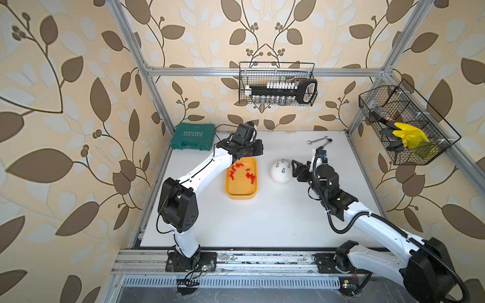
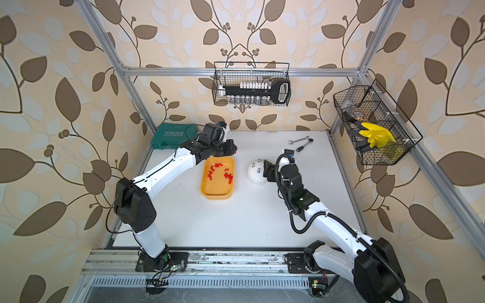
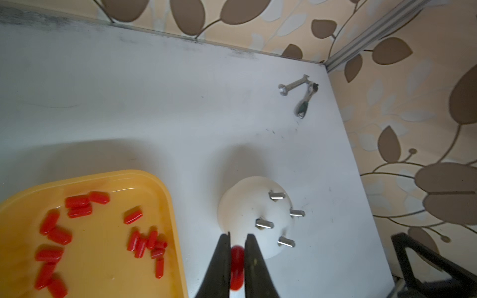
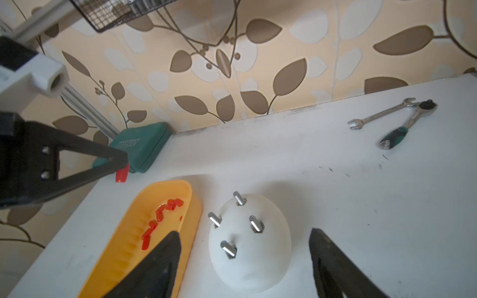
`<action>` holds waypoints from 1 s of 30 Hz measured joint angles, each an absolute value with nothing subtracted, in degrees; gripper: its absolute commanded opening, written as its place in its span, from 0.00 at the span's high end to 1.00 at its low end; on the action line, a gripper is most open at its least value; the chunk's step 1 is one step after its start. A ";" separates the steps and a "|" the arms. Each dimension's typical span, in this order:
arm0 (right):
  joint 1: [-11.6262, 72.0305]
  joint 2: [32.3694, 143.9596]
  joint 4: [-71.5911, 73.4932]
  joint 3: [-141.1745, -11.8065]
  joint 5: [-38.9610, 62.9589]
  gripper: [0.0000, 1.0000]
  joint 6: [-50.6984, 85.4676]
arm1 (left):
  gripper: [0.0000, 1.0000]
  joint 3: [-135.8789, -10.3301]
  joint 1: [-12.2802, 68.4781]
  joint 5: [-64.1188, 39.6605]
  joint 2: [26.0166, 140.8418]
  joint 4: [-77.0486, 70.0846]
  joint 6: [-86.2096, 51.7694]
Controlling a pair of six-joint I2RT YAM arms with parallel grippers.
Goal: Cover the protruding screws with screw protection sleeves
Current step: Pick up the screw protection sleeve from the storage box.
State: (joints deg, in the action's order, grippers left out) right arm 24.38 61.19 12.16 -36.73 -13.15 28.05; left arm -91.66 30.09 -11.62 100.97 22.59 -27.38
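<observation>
Behind the left claw and to its left, a green tool case lies against the back wall. The left claw hangs above the table with its fingers pressed together on one red screw protection sleeve, which sticks out from between the tips. Below this claw, and mostly to its near-left side, sits a yellow tray. The claw tip is over the tray's far right corner. The remaining screw protection sleeves lie scattered loose on the tray floor, in two rough clusters.

To the right of the left claw, and just left of the right claw, stands a white dome on the table. Four protruding screws stick up from its top, all bare metal. The right claw is spread wide and empty, its gap facing the dome. Neither finger touches the dome.

Beyond the right claw, toward the back wall, an open-ended spanner and a ratchet with a green-black handle lie with their heads meeting. High up behind both claws hangs a wire basket of sockets. Up to the right of the right claw, another wire basket holds a yellow glove.
</observation>
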 measured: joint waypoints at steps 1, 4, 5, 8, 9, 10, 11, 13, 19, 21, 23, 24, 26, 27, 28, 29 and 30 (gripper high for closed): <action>22.13 60.62 12.12 -36.53 -10.96 0.21 29.36 | 0.87 -91.66 30.30 -12.97 101.01 21.52 -27.75; 16.95 60.10 12.08 -36.32 -1.32 0.21 32.71 | 0.87 -91.68 30.57 -17.21 101.01 18.15 -28.91; 16.25 60.05 12.05 -36.34 1.39 0.21 33.15 | 0.87 -91.68 30.57 -18.41 101.03 17.06 -29.10; 15.73 59.92 10.74 -36.95 10.72 0.21 33.54 | 0.87 -91.72 30.57 -22.61 101.01 14.22 -30.13; 15.73 59.81 9.85 -37.54 13.69 0.21 33.36 | 0.87 -91.72 30.57 -24.01 101.03 13.17 -30.50; 15.75 59.72 9.08 -38.24 16.29 0.21 32.97 | 0.87 -91.72 30.57 -25.10 101.01 12.25 -30.81; 15.90 59.64 8.27 -39.07 18.13 0.21 32.51 | 0.87 -91.72 30.57 -25.78 101.01 11.62 -31.20; 16.78 59.64 5.87 -41.50 20.16 0.21 30.68 | 0.87 -91.70 30.57 -27.31 101.01 10.02 -31.83; 21.89 62.46 1.26 -48.66 19.38 0.20 26.52 | 0.88 -91.55 30.57 -29.74 101.01 7.49 -33.39; 22.06 64.71 0.38 -50.33 18.76 0.21 26.50 | 0.88 -91.50 30.57 -30.28 100.99 7.14 -33.74; 22.06 67.05 -0.49 -51.64 17.96 0.21 26.55 | 0.87 -91.11 30.57 -30.85 100.86 6.59 -34.11; 22.06 67.99 -0.82 -52.05 17.50 0.21 26.55 | 0.87 -90.54 30.57 -31.11 100.66 6.13 -34.24; 22.06 69.67 -1.54 -53.01 16.71 0.22 26.68 | 0.87 -89.52 30.57 -31.27 100.16 5.93 -34.48; 22.06 70.67 -1.98 -53.82 16.49 0.22 26.72 | 0.87 -89.01 30.57 -31.42 99.88 5.85 -34.57; 22.06 71.48 -2.28 -54.61 16.49 0.22 26.74 | 0.87 -88.68 30.57 -31.51 99.66 5.82 -34.61; 22.06 72.16 -2.44 -55.33 16.51 0.22 26.79 | 0.87 -88.38 30.57 -31.55 99.44 5.74 -34.63; 22.06 72.58 -2.42 -55.86 16.53 0.22 26.79 | 0.87 -87.99 30.57 -31.55 99.07 5.72 -34.65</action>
State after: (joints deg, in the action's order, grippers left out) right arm 22.06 72.58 -2.42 -55.86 16.53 26.79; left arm -87.99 30.57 -31.55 99.07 5.72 -34.65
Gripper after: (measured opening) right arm 0.779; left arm 0.128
